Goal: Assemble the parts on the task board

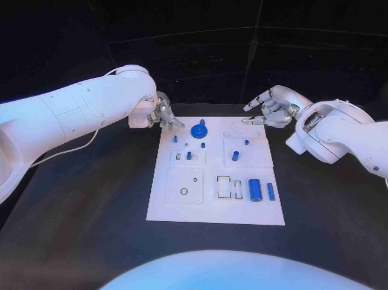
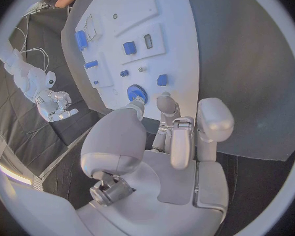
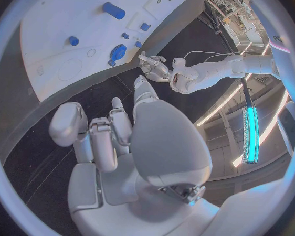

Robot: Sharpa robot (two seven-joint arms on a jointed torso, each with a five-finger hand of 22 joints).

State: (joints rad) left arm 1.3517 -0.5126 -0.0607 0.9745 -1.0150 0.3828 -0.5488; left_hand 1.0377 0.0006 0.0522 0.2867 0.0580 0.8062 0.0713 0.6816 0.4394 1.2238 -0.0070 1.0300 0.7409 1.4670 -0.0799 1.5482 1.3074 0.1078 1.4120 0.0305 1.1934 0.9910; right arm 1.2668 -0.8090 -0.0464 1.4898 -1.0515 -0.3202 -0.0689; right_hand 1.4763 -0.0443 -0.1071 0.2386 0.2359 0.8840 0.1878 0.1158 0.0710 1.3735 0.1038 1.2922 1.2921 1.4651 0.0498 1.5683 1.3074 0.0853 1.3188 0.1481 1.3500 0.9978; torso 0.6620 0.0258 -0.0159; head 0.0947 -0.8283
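The white task board (image 1: pixel 183 208) lies in the middle of the black table. On its far part stands a blue gear (image 1: pixel 199 130) with small blue pegs (image 1: pixel 189 155) around it. A blue cylinder (image 1: pixel 256 189) and a blue bar (image 1: pixel 270 191) lie near its front right. My left hand (image 1: pixel 159 113) hovers at the board's far left corner, fingers apart, holding nothing. Off the far right corner my right hand (image 1: pixel 270 112) is also empty, fingers mostly curled. The left wrist view shows my left hand (image 2: pixel 167 141) just short of the gear (image 2: pixel 137 93). In the right wrist view my right hand (image 3: pixel 121 141) faces the board (image 3: pixel 62 26).
Bare black table surrounds the board on all sides. A white cable (image 1: pixel 67 151) hangs under my left arm. Recessed white plates (image 1: pixel 185 184) and slots (image 1: pixel 228 187) take up the board's near half.
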